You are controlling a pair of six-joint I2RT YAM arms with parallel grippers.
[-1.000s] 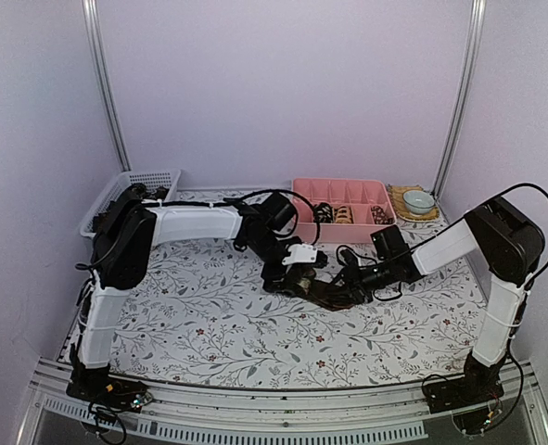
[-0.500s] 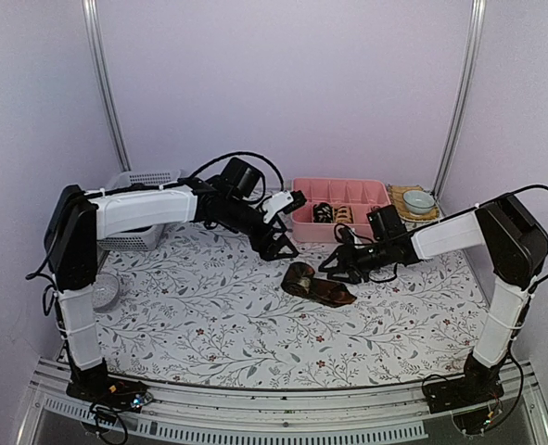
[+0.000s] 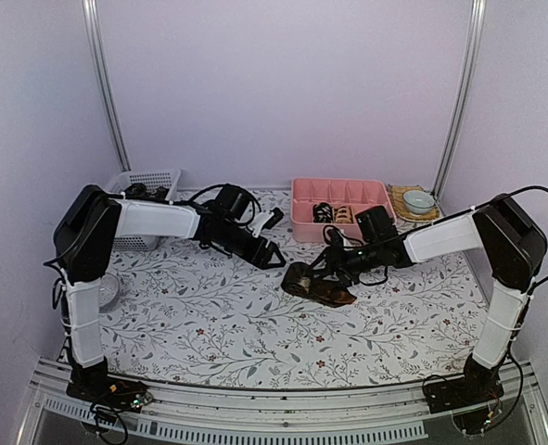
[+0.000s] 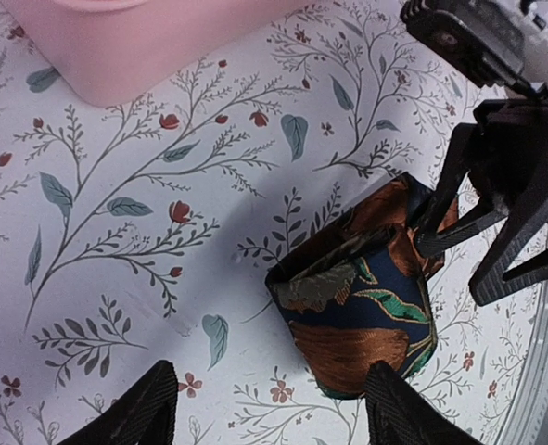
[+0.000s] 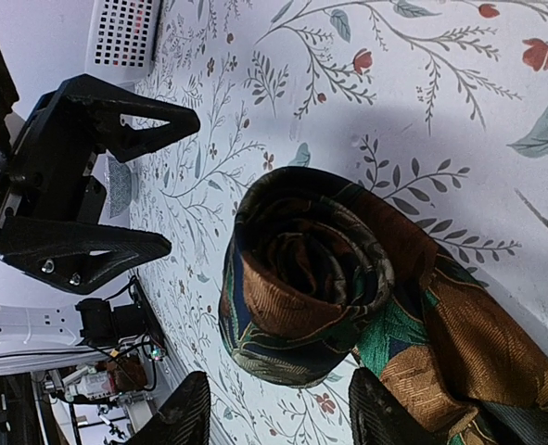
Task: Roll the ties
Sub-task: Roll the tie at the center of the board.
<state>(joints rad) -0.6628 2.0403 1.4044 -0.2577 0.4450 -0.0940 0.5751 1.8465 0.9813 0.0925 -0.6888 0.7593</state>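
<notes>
At the far left of the bench (image 3: pixel 209 320), the overhead and right wrist views take in the white basket (image 3: pixel 148 178). The left hand (image 3: pixel 274 255) hovers just left of the tie (image 3: pixel 312 283) without touching it. The right wrist camera shows its two fingers spread apart with nothing between them. The tie lies mid-bench as a coil, its flat tail running toward the right arm. Only the right wrist view shows the spiral of its open end. The right hand (image 3: pixel 327 267) sits at the coil's right side, fingers apart. The left wrist view shows one fingertip against the coil. Further right, overhead, the pink tray (image 3: pixel 297 199) holds rolled ties (image 3: pixel 334 214)
</notes>
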